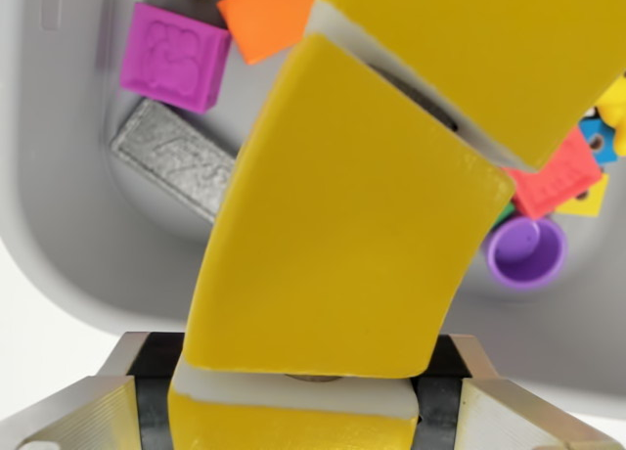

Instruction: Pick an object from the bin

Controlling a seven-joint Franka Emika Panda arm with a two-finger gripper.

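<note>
Here, in the wrist view, the claw [303, 396] is clenched on a jointed toy of yellow segments linked by white joints; the toy is held up in front of the camera, above the grey bin [68, 225]. The bin holds a purple block [174, 56], an orange block [266, 15], a grey metal bar [174, 158], a red block [553, 181] and a purple cup [528, 252]. At the wrist view's right edge sit blue and yellow pieces, cut off and hard to identify. The toy hides the bin's middle. A white worktop [39, 352] shows below the rim.
</note>
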